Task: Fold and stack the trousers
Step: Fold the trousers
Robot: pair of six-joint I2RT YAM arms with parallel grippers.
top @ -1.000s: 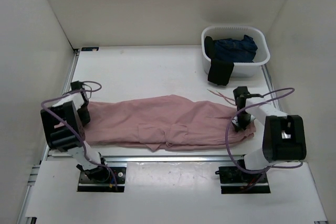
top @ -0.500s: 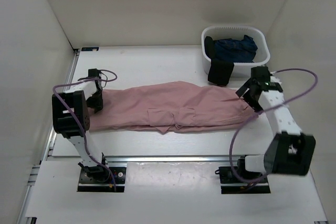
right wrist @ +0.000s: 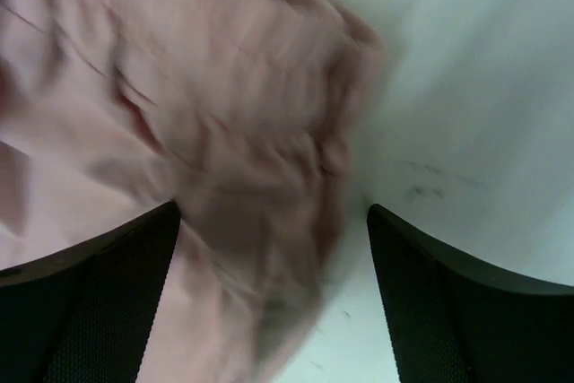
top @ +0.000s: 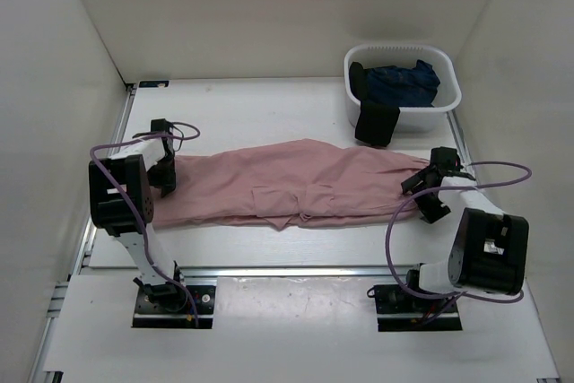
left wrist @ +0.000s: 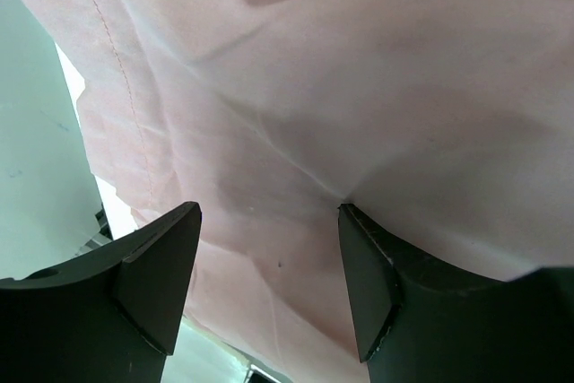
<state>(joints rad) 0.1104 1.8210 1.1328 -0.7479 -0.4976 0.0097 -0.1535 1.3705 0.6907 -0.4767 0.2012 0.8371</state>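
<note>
Hovering left hand (top: 164,175): spread wide and pinching nothing, low over the leg-hem end of the cloth. Its wrist view shows pink fabric filling the gap between the fingers.
Right hand (top: 420,196): also spread and empty, at the crumpled waist end. Part of the gap is over cloth and part over bare tabletop (top: 251,114).
Trousers (top: 296,190): lying lengthwise across the middle of the tabletop, legs to the left, waist to the right, wrinkled and not yet folded.
Why the hands sit there: probably one at each end so the right can briefly pinch its end and straighten the trousers.
Basket (top: 404,87): at the far right corner, apart from the trousers, holding dark clothes (top: 399,82), with one piece draped over its near rim.
</note>
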